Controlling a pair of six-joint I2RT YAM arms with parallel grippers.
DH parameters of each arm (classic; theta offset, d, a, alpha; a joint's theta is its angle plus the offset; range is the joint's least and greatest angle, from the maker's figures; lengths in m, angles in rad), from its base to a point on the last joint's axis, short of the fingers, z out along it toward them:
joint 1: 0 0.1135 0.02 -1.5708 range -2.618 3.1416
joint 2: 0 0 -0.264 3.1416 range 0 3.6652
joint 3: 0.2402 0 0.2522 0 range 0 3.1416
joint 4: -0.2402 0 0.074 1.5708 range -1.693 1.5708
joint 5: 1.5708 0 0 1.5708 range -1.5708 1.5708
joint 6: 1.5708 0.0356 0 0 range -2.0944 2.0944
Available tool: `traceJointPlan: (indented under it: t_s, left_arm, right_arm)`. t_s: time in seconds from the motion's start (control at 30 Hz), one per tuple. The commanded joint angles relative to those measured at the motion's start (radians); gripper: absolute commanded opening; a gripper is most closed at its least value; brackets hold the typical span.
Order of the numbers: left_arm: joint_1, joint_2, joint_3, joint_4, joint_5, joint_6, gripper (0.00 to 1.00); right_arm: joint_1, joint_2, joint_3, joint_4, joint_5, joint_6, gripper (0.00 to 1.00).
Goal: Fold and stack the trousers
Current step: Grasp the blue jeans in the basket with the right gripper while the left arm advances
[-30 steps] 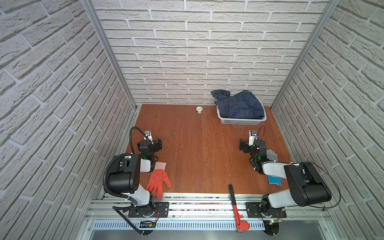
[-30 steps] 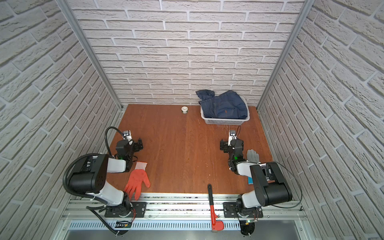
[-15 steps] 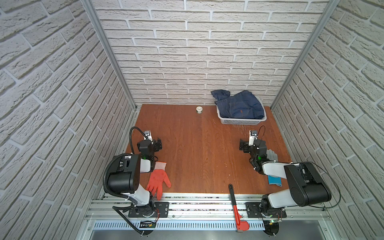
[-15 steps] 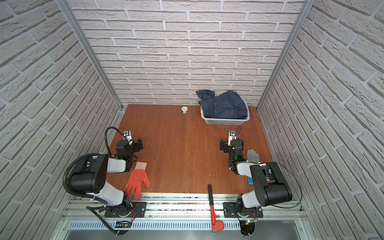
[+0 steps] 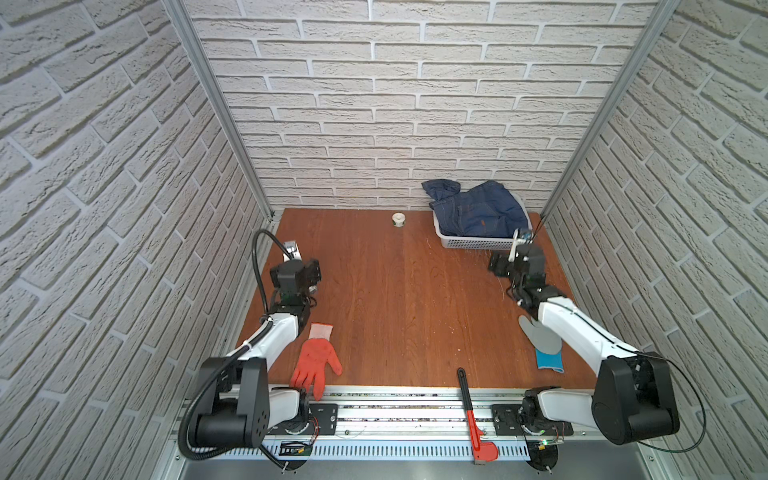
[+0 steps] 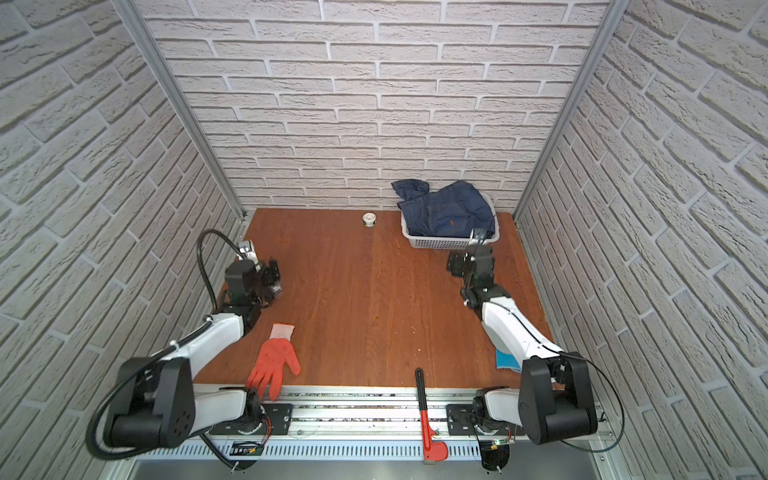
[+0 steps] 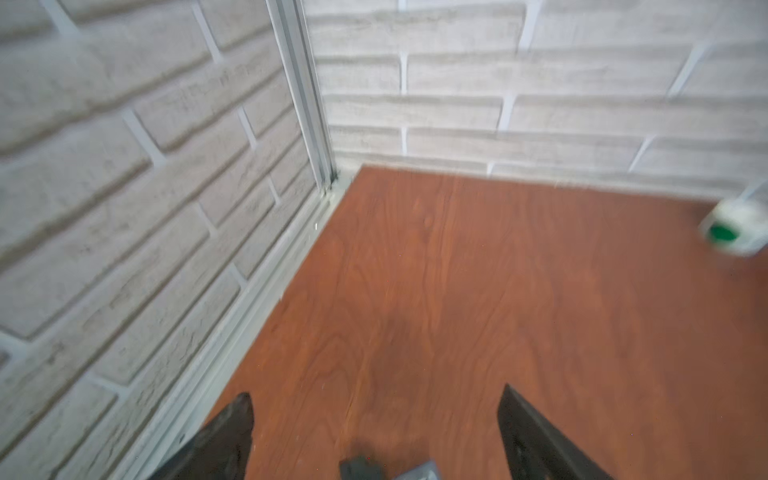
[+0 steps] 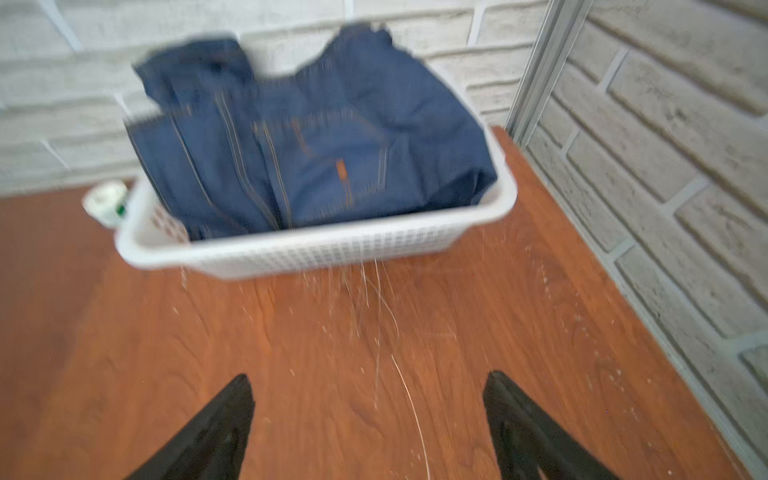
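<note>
Left wrist view gives us the left gripper with its two dark fingers spread wide and a small dark and grey object between them at the bottom edge. It faces the far left corner where the brick walls meet. On the right wrist camera the right gripper is just as wide and holds nothing.

In both top views we see the left arm reach forward from the front rail along the left wall, its wrist raised over the board. The right arm stretches along the right side. Its forearm passes over the grey-and-blue glove, and its claw is just short of the basket but not touching it.

That white mesh basket stands in the far right corner against the back wall. The trousers lie in it: dark blue denim, crumpled and heaped above the rim, with one part hanging over the left end. Light seam stitching and a back pocket face up.

Beside the basket, near the back wall, we see a small white round thing with a green spot. It is too blurred to name. An orange glove lies palm-down near the front left, and a red-handled wrench lies across the front rail.

On the pocket we make out a small orange tag, but motion blur leaves any writing on it unreadable.
</note>
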Motion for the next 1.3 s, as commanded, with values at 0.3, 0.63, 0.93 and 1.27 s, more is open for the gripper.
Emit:
traceJointPlan:
  t_s: [0.3, 0.63, 0.93, 1.27]
  left_arm:
    - [-0.233, 0.028, 0.401, -0.703, -0.027, -0.243, 0.98]
    - [-0.352, 0.074, 0.359, -0.655, 0.071, -0.346, 0.98]
    - [-0.393, 0.078, 0.314, -0.624, 0.104, -0.391, 0.98]
    - [-0.425, 0.089, 0.285, -0.599, 0.108, -0.404, 0.98]
  right_arm:
    - [0.038, 0.565, 0.869, -0.711, -0.220, 0.257, 1.00]
    - [0.111, 0.962, 1.297, -0.726, -0.246, 0.325, 1.00]
    - [0.121, 1.197, 1.520, -0.583, -0.235, 0.426, 1.00]
    - [0.124, 1.360, 1.670, -0.467, -0.178, 0.489, 0.93]
